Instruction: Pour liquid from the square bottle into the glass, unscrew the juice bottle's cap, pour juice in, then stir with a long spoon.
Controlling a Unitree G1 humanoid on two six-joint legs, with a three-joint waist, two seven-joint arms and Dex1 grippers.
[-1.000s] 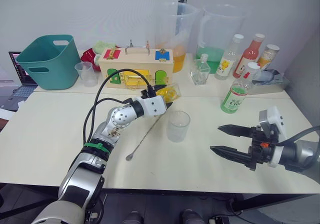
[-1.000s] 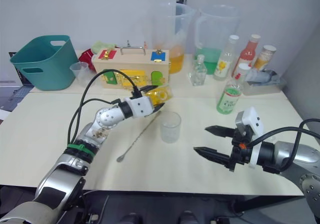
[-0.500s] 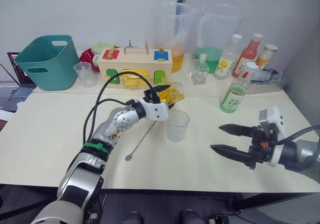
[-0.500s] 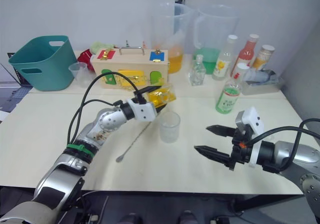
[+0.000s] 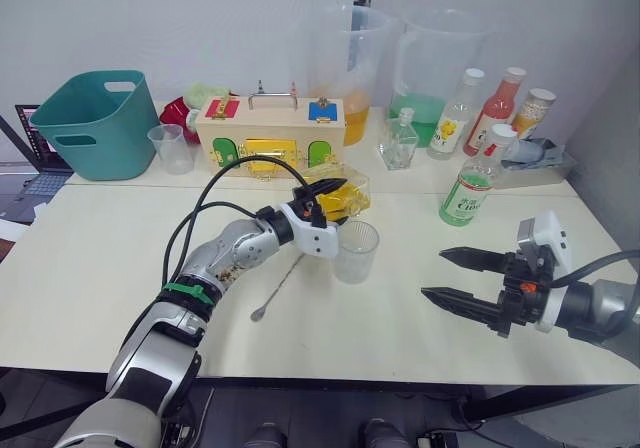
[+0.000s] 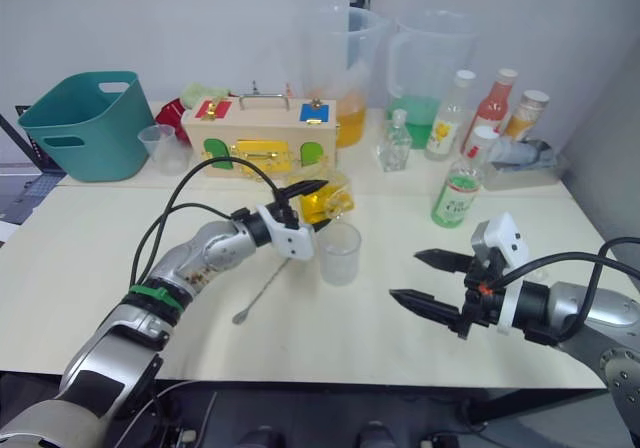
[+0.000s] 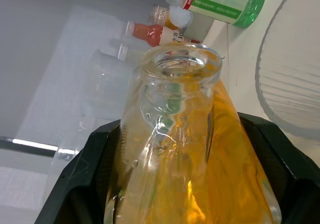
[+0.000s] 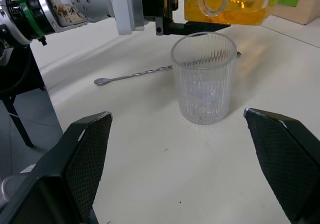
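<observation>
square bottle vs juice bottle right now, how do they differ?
The square bottle is held tipped on its side in the left gripper, just above the glass; the juice bottle stands upright on the table. The square bottle's mouth is open; the juice bottle keeps its white cap. The square bottle holds yellow-orange liquid, the juice bottle pale green. Both are clear.

no whole word can be read. on the juice bottle (image 7: 220,1), a green-and-white label is seen with a large "c" or "0"-like character; the rest is too small to be made out.
</observation>
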